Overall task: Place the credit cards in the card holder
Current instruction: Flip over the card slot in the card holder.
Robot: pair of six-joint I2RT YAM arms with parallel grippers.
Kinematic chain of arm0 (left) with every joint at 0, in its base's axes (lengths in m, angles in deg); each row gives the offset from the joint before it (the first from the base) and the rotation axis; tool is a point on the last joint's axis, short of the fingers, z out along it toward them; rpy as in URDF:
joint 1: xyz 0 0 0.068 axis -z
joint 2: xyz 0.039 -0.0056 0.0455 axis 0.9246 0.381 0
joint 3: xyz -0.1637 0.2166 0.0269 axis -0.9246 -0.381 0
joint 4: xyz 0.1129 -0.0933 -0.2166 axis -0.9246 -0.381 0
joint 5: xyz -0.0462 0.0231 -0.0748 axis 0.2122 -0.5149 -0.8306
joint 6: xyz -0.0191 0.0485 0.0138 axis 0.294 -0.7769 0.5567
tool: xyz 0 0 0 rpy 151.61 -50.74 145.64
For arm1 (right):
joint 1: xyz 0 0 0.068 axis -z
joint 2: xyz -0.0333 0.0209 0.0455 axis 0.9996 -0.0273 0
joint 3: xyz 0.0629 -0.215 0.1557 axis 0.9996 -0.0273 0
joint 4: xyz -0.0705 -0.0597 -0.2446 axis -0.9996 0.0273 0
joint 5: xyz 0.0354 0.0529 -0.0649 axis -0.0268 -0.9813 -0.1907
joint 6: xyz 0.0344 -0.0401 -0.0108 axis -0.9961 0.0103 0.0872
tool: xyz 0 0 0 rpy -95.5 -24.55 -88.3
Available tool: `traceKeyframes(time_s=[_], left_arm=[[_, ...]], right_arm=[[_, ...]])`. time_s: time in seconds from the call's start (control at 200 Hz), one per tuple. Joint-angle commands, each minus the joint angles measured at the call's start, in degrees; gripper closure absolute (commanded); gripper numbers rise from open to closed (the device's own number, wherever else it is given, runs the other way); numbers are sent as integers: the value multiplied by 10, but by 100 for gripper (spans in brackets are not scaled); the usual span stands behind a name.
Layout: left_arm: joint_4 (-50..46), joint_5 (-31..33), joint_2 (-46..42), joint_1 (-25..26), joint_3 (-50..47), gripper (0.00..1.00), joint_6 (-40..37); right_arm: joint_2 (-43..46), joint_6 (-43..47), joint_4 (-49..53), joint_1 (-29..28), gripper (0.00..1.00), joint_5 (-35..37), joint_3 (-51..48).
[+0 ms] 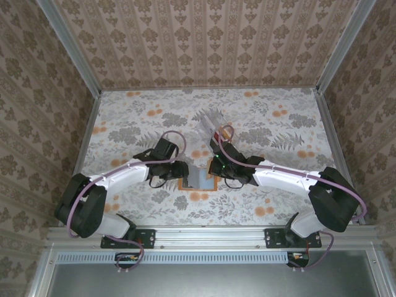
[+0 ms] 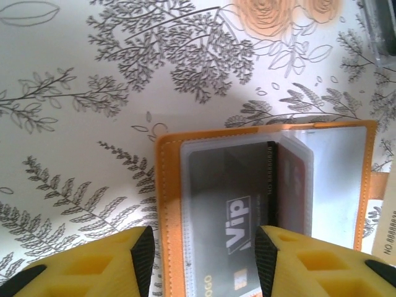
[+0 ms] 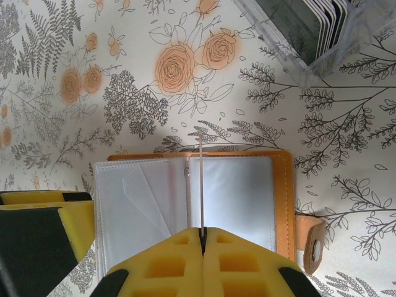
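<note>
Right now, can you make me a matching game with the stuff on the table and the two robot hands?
Things:
1. wallet
2. dark card
3. clear box
4. right gripper

Descriptions:
A. holds a row of cards standing on edge
B. lies open on the flowery table, orange rim showing
C. pinched shut on a thin beige card above the wallet
D. sits inside a clear pocket, with "Vip" printed on it

Pairs: 1-B, 2-D, 3-A, 4-C
</note>
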Motion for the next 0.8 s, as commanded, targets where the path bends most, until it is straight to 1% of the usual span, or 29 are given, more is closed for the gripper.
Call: traceKeyframes(time_s=[0.0,0.145,0.31,0.5,0.58,0.705,0.795], left_arm=[[-24,19,-5,12,26,48,-18],[-28,18,6,27,44,47,-24],[-22,21,4,30,42,46,-24],[-25,19,3,30,45,45,-28],[-26,24,0,31,44,42,-27],[-41,50,-10,31,46,41,-24],[-43,62,-21,31,40,37,-23]], right_arm=[[10,5,5,2,100,5,-3],[14,5,2,3,100,6,-7],[6,11,-13,4,100,-23,-1],[4,13,-13,5,100,-23,4],[3,13,-12,4,100,-25,4],[4,12,-15,5,100,-28,4],[6,12,-14,5,100,-28,3]])
